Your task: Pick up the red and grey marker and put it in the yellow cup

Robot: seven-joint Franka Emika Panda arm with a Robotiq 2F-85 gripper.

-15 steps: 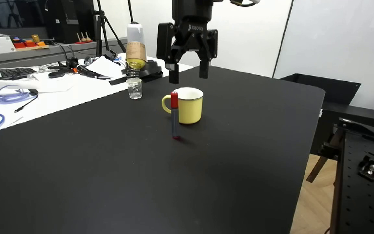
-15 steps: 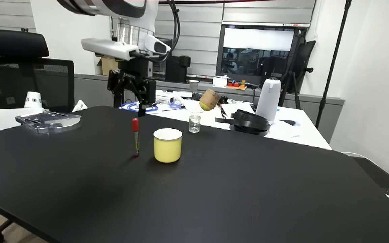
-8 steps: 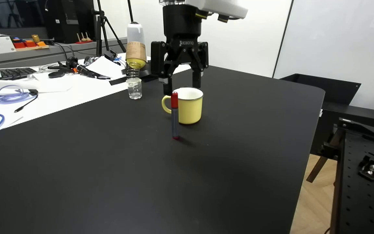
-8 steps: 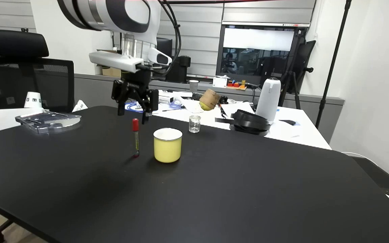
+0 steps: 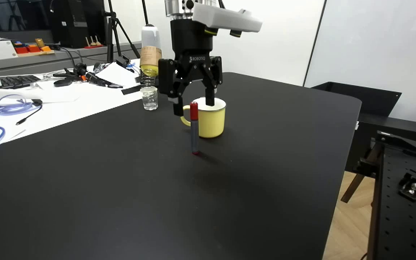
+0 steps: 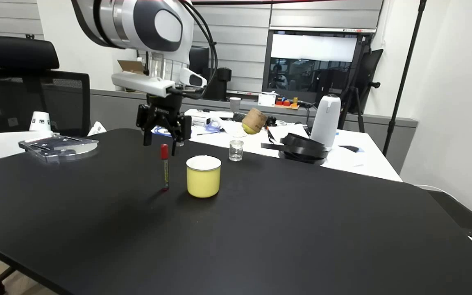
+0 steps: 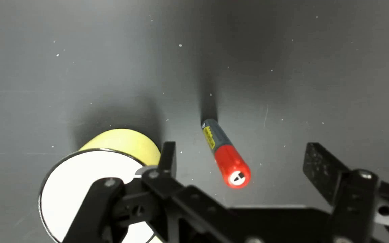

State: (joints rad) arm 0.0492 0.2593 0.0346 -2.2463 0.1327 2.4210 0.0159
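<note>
On the table [image 6: 260,229], marker [image 6: 165,167] stands upright, just left of the yellow mug [image 6: 203,182] in an exterior view. Gripper [image 6: 160,146] empty, spread wide. Best to centre on the marker, lower straight without brushing the mug, then pinch.

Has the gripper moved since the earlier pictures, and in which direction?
Yes. In an exterior view, against the unmoved yellow cup, the gripper has come down and toward picture left, now partly overlapping the cup there.
</note>
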